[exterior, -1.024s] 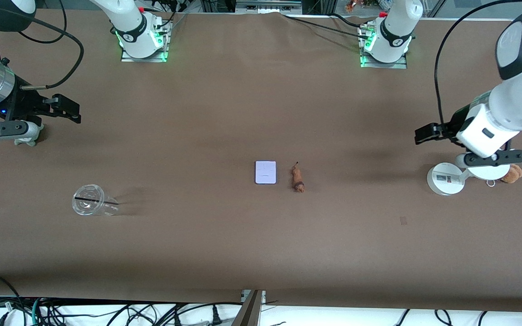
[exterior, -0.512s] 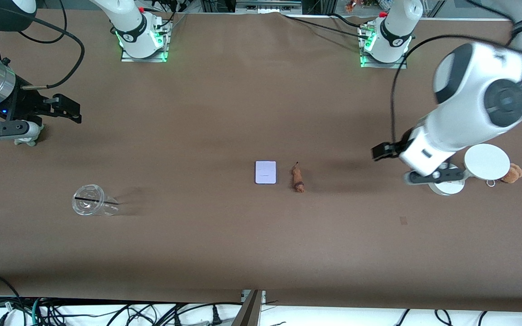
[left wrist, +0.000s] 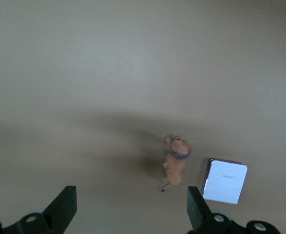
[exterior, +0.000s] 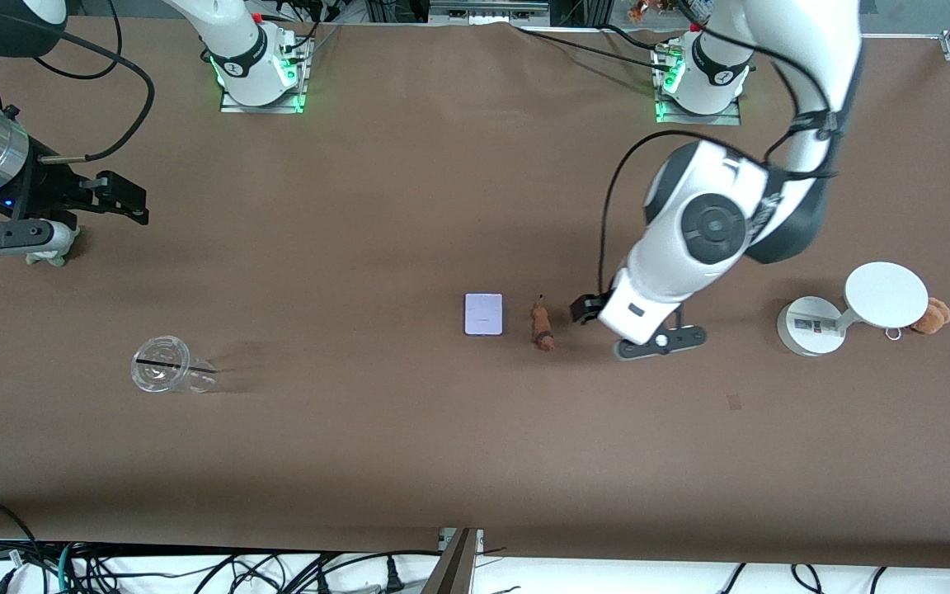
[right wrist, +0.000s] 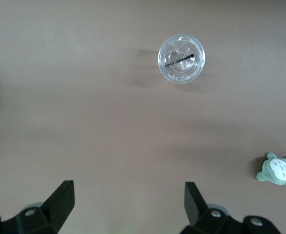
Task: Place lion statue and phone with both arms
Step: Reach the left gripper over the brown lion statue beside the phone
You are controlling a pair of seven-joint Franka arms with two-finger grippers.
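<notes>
Lying lion statue [exterior: 542, 326], tail toward bases

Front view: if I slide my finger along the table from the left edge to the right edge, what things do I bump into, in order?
Green plush toy → clear plastic cup → phone → lion statue → left tool → white stand → orange-brown plush toy.

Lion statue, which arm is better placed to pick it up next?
Left. The left gripper hangs open beside the lion statue, while the right gripper waits open at the right arm's end of the table.
</notes>
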